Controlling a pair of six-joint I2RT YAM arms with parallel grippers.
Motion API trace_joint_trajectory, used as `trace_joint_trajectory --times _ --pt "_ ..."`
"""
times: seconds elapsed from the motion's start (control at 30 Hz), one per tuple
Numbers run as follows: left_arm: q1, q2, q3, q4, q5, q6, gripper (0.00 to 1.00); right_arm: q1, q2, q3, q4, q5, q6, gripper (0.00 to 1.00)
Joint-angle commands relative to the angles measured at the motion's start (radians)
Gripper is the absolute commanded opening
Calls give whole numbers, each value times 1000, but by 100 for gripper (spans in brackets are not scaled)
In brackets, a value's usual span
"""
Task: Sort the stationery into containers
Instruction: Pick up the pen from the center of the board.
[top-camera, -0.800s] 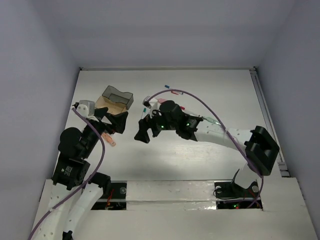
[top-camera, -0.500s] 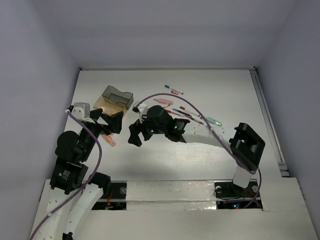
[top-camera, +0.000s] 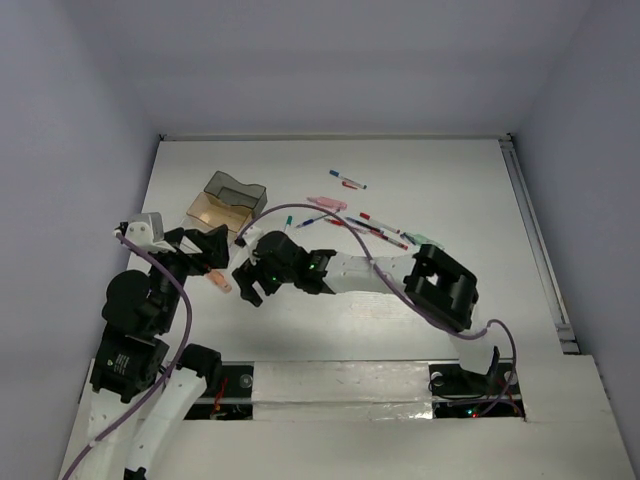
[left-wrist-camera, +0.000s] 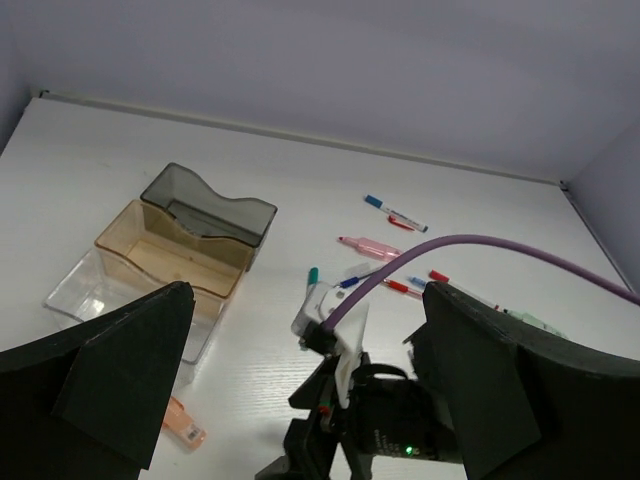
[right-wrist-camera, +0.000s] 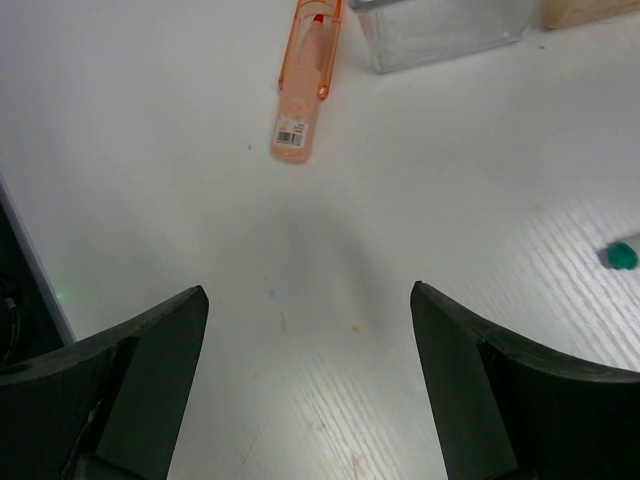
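We see three trays in a row: a dark grey tray (left-wrist-camera: 210, 205), a tan tray (left-wrist-camera: 170, 250) and a clear tray (left-wrist-camera: 95, 300). Inside we see only their own floors. The left gripper (top-camera: 205, 248) hangs near them, fingers wide apart, holding nothing. The right gripper (right-wrist-camera: 308, 295) is low over the table (top-camera: 450, 180), wide apart too, near an orange piece (right-wrist-camera: 305, 75) beside the clear tray. The pens (top-camera: 380, 228) lie behind the right arm (top-camera: 370, 272), well apart from the trays.

The desk (right-wrist-camera: 330, 330) looks like white-painted, finely grained wood, matt and faintly scuffed. At its 10 o'clock, the containers (left-wrist-camera: 170, 255) are smooth transparent plastic (smoky grey, amber, clear). The orange piece (right-wrist-camera: 307, 75) is glossy translucent plastic with a paper barcode label. The fingers (right-wrist-camera: 140, 380) of the right pincer (right-wrist-camera: 310, 350) are matt black.
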Motion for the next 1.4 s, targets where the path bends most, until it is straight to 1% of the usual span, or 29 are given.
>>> trace_joint_trajectory --times 0.0,0.13,0.17,0.37,0.43,0.47,0.57,0.6,0.7,0.83,0.87,0.97,1.0,1.03,1.07,1.1,1.2,1.27,1.3,1.37 --pt "-4 0 46 -35 -65 -11 99 41 63 111 -25 55 -45 88" --pt "-4 -9 47 -52 -74 -11 99 63 164 190 -25 78 -56 87" --pt "-4 -12 49 -52 -71 -11 99 63 177 200 -22 113 -58 87" --pt "-4 -14 52 -58 -60 -15 99 72 253 265 -5 157 -71 85" --pt "-4 -10 49 -53 -53 -18 99 72 274 283 -5 164 -78 83" --pt "-4 -10 47 -52 -48 -21 99 72 283 288 26 172 -81 81" --pt "-4 -10 40 -44 -43 -24 99 81 321 308 44 184 -90 79" --pt "-4 -9 38 -39 -40 -24 99 81 344 317 46 184 -96 76" --pt "-4 -9 35 -38 -40 -24 99 81 372 341 58 203 -105 72" --pt "-4 -6 32 -33 -43 -24 99 90 401 358 73 193 -113 70" --pt "-4 -6 29 -32 -43 -24 99 90 405 363 76 186 -118 67" --pt "-4 -6 24 -27 -43 -24 99 100 421 372 84 189 -125 62" --pt "-4 -4 24 -25 -43 -24 99 100 424 377 80 189 -127 52" --pt "-4 -4 24 -27 -43 -24 99 100 425 377 77 190 -125 48" --pt "-4 -4 23 -25 -43 -24 99 100 424 372 81 199 -124 39" --pt "-4 -4 23 -24 -43 -24 99 100 419 365 86 206 -119 33" --pt "-4 -3 17 -18 -39 -24 99 100 383 311 118 215 -107 20" --pt "-4 0 15 -15 -34 -27 99 100 352 247 141 215 -98 14" --pt "-4 0 11 -10 -31 -27 99 100 312 222 165 213 -85 9" --pt "-4 5 7 -7 -27 -30 99 109 260 167 190 212 -70 5"
